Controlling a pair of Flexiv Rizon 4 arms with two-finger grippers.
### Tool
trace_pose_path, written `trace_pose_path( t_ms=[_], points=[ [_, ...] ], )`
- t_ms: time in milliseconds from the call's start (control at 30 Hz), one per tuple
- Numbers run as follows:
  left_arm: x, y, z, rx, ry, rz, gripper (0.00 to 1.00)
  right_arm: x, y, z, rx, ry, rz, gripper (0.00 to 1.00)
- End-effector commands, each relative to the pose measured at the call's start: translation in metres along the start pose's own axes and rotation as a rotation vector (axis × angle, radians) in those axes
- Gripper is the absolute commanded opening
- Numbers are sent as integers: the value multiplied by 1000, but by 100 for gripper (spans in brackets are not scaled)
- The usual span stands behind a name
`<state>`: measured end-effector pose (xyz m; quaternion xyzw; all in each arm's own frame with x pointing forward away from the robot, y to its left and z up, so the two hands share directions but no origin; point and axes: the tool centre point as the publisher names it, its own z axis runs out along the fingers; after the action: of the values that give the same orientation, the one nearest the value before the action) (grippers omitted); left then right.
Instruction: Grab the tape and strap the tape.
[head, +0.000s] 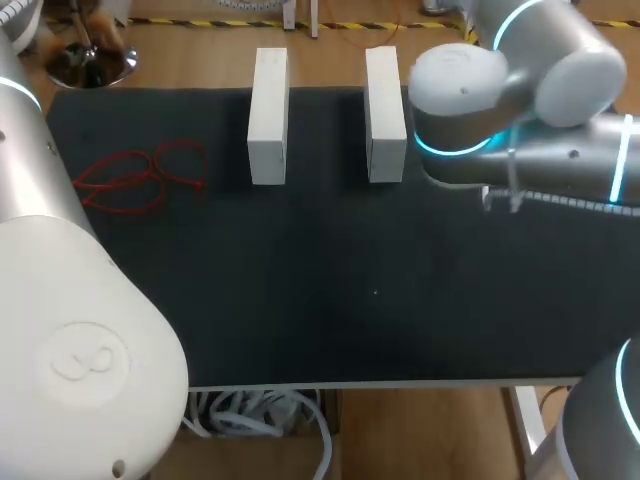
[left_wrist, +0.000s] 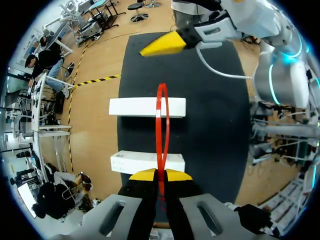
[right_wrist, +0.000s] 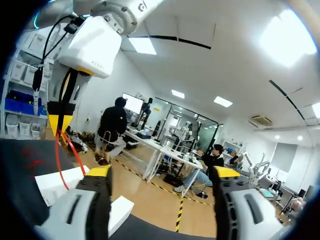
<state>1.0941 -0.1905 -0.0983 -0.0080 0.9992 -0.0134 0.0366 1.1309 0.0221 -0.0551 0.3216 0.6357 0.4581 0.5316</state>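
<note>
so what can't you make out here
Head view: left gripper and right gripper unseen, behind the left arm, the right arm or past the edge.
Left wrist view: tape's lower end hidden between the left gripper's fingers.
Head view: red pile too tangled to count strands.

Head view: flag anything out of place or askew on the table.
Only the red tape stands out: it lies in a loose tangle on the mat's left, apart from the two white blocks, which sit parallel. Nothing looks spilled or damaged.
</note>
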Motion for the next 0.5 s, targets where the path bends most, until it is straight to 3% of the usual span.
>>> trace_pose_path(
  t_ms=[33, 400, 500],
  points=[
    [0, 0, -1, -4, 1, -2, 0, -5, 1, -3, 4, 276, 1, 100],
    [0, 0, -1, -4, 1, -2, 0, -5, 1, -3, 4, 276, 1, 100],
    [3, 7, 1, -54, -7, -17, 0, -5, 1, -3, 4, 276, 1, 100]
  ],
)
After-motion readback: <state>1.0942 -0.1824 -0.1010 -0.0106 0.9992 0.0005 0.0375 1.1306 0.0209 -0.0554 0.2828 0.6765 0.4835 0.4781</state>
